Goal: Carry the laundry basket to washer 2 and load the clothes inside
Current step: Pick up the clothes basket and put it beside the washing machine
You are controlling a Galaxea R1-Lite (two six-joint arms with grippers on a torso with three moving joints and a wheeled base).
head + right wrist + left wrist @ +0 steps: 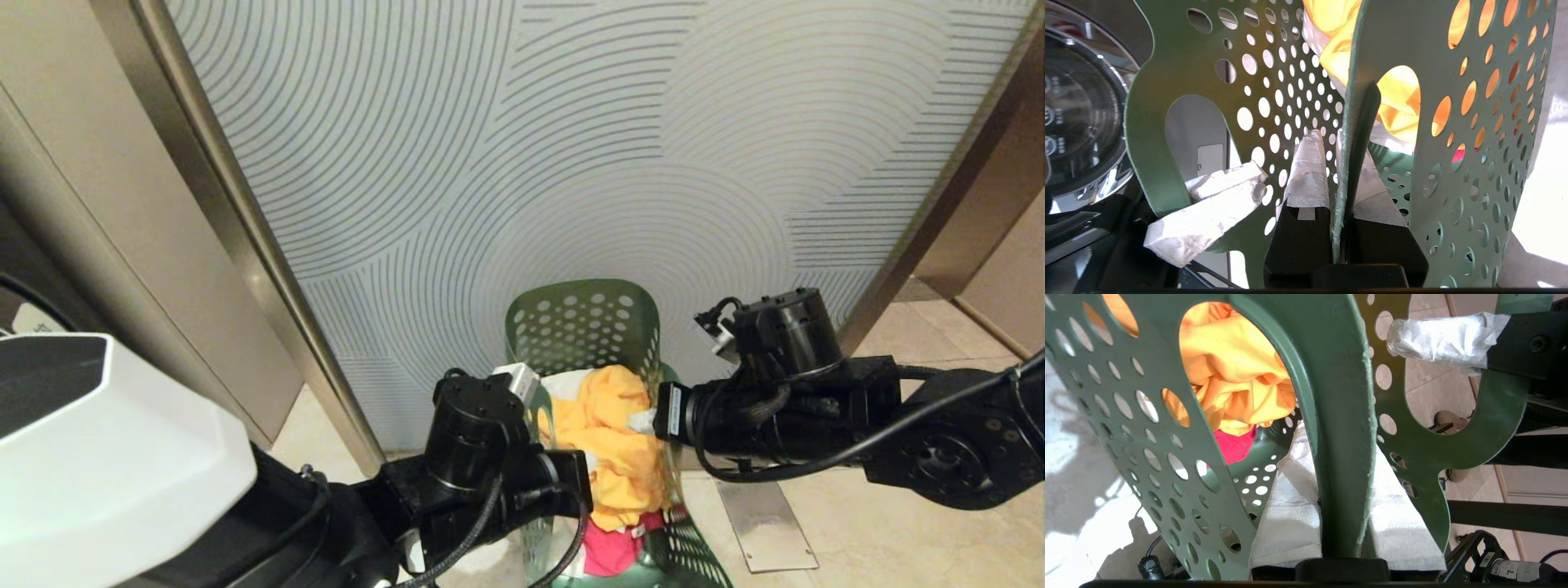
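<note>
Matt plastic laundry basket (584, 327) (perforated), soft cloth clothes (620, 441) inside

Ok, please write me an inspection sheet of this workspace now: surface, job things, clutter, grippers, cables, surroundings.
Surface: beige tiled floor.
Job's things: green laundry basket holds yellow garment, pink garment and some white fabric; a washer's chrome-ringed door shows, number not visible.
Clutter: metal floor plate.
Grippers: left gripper and right gripper each shut on the basket rim.
Cables: black cables along both arms.
Surroundings: patterned frosted panel, metal frame.
</note>
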